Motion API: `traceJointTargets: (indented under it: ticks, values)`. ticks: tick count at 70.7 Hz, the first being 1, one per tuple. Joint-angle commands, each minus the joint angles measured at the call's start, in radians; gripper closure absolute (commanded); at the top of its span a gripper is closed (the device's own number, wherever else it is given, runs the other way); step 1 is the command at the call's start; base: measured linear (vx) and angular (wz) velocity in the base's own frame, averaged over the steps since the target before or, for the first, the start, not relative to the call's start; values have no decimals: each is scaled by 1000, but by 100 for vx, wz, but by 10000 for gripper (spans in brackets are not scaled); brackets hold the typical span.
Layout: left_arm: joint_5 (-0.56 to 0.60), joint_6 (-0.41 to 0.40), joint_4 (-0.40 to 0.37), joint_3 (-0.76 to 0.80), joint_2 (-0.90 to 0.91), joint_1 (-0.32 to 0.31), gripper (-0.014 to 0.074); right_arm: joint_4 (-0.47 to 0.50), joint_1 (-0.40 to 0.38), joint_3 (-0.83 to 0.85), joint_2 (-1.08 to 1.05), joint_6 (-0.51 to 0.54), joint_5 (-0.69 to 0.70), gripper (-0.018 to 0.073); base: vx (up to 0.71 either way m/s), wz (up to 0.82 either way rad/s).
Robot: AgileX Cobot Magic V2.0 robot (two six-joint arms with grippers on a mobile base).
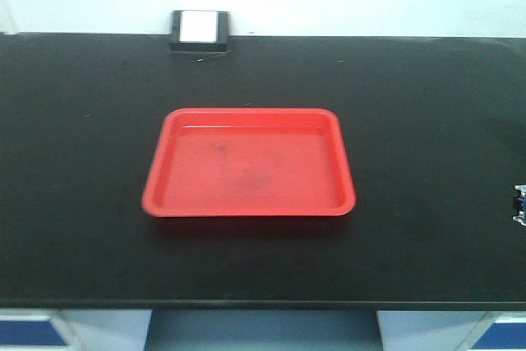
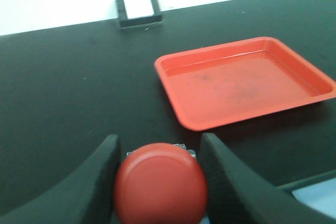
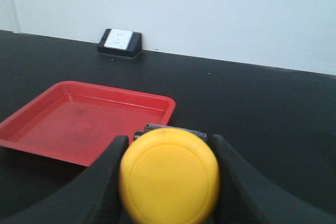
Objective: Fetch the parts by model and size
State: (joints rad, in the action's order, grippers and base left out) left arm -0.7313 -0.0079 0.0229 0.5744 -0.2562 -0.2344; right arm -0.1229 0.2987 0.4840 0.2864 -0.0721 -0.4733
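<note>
In the left wrist view, a red push-button switch [image 2: 160,182] with a round mushroom cap fills the gap between my left gripper's [image 2: 159,142] dark fingers. That gripper is shut on it, and a bit of the switch's base shows behind the cap. In the right wrist view, my right gripper [image 3: 168,140] is shut on a yellow mushroom-cap switch [image 3: 169,179], whose dark base peeks out above the cap. Both switches are held above the black table, short of the red tray. In the front view only a small blue-and-silver bit [image 1: 519,203] shows at the right edge.
An empty red tray [image 1: 164,172] [image 2: 178,106] [image 3: 163,109] lies mid-table on the black tabletop [image 1: 411,121]. It is ahead and right of the left gripper, and ahead and left of the right one. A black socket box [image 1: 200,32] sits at the back edge against the white wall.
</note>
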Motion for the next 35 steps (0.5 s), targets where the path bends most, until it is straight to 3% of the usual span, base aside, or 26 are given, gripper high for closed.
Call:
traceJointTargets:
  ticks: [1,14,35]
  values:
    - [83,-5,-6,23,-15,-3,602,-11,-1,27,10,7,85,564,12,-35]
    - [83,-5,-6,23,-15,-3,602,-11,-1,27,10,7,85,564,10,-20]
    - [83,-5,-6,23,-15,-3,602,-11,0,27,10,7,85,564,5,4]
